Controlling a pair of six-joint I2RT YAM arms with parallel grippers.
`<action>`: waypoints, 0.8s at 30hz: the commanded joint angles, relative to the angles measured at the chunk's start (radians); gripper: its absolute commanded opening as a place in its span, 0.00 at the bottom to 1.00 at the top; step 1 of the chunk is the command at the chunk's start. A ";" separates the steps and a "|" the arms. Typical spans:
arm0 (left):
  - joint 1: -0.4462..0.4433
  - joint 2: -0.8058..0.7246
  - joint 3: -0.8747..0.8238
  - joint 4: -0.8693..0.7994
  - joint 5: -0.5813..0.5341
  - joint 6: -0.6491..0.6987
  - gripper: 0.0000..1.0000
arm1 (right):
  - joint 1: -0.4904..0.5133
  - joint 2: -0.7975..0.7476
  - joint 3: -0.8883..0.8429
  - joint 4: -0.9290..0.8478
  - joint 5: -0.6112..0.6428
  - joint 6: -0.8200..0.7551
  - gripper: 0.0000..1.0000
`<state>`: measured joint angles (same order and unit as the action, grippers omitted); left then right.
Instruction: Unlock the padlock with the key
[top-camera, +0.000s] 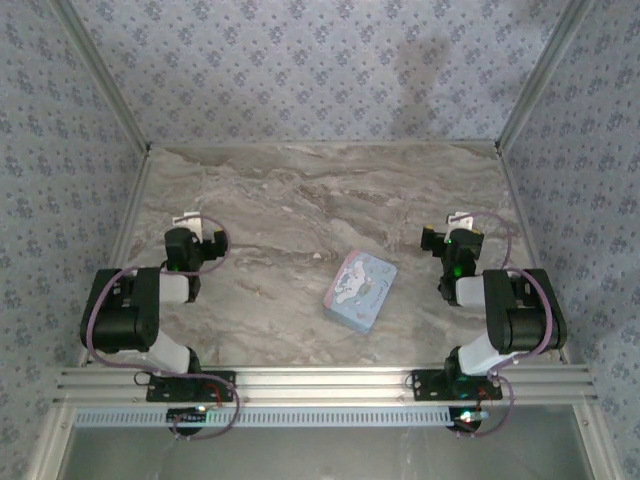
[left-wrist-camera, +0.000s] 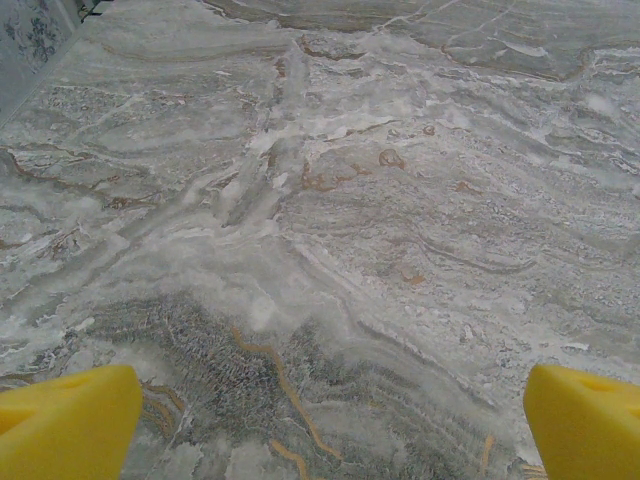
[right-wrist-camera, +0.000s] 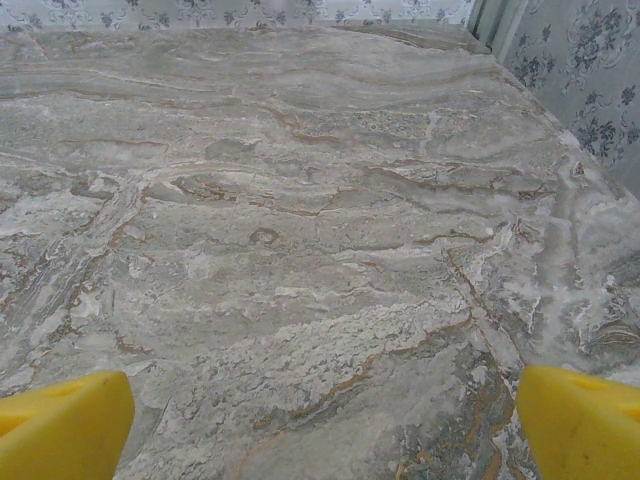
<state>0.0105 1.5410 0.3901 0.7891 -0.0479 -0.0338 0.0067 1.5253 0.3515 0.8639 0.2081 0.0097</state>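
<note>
No step is begun yet. The left gripper (left-wrist-camera: 325, 425) and right gripper (right-wrist-camera: 325, 425) are held wide open and empty above the grey marble table (top-camera: 300, 200). The padlock and key are presumed to be inside the closed pale-blue rectangular tin (top-camera: 360, 288) at centre frame, so 1 lid must be lifted first.

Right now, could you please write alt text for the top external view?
A pale blue tin lies flat on the marble table, between the left end effector and right end effector; both are open and clear of it.
</note>
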 joint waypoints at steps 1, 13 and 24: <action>0.011 -0.006 0.026 0.021 0.023 0.012 0.98 | -0.008 0.001 0.019 -0.002 -0.010 -0.006 1.00; 0.010 -0.053 0.070 -0.082 -0.019 -0.006 0.98 | -0.001 -0.043 0.038 -0.057 0.006 -0.010 1.00; 0.033 -0.334 0.293 -0.617 0.061 -0.356 0.98 | -0.013 -0.485 0.221 -0.764 -0.028 0.348 1.00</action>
<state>0.0254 1.2469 0.6323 0.3653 -0.0341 -0.1787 0.0040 1.1046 0.5133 0.3759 0.1947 0.1551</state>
